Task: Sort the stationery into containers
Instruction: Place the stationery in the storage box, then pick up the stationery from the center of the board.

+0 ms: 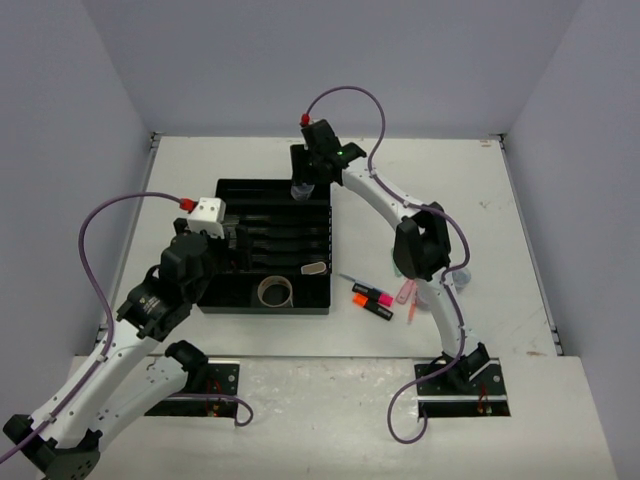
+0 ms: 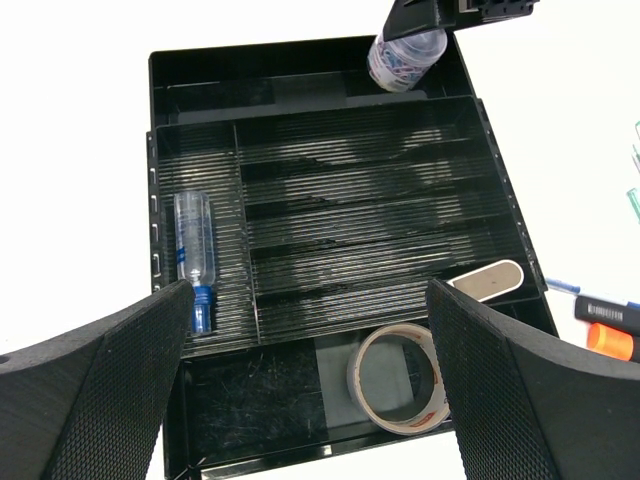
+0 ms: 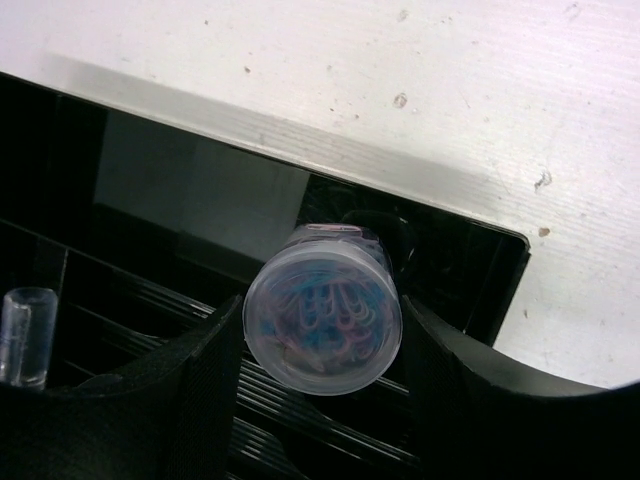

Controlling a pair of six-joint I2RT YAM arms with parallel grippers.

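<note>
The black organiser tray (image 1: 232, 292) lies at mid-table. My right gripper (image 1: 308, 180) is shut on a small clear round tub (image 3: 322, 322) of coloured paper clips, held just above the tray's far wide section (image 3: 200, 190); the tub also shows in the left wrist view (image 2: 403, 57). My left gripper (image 2: 310, 295) is open and empty above the tray's left side. A beige tape roll (image 2: 397, 377) lies in the near wide section. A blue-capped tube (image 2: 193, 250) lies in the left section. A beige flat piece (image 2: 490, 280) rests at the right end of a slot.
Orange (image 1: 358, 298) and pink (image 1: 380, 297) highlighters, thin pens (image 1: 352, 280) and a pink pen (image 1: 404, 292) lie on the table right of the tray, beside the right arm (image 1: 420, 245). Grey walls enclose the table on three sides.
</note>
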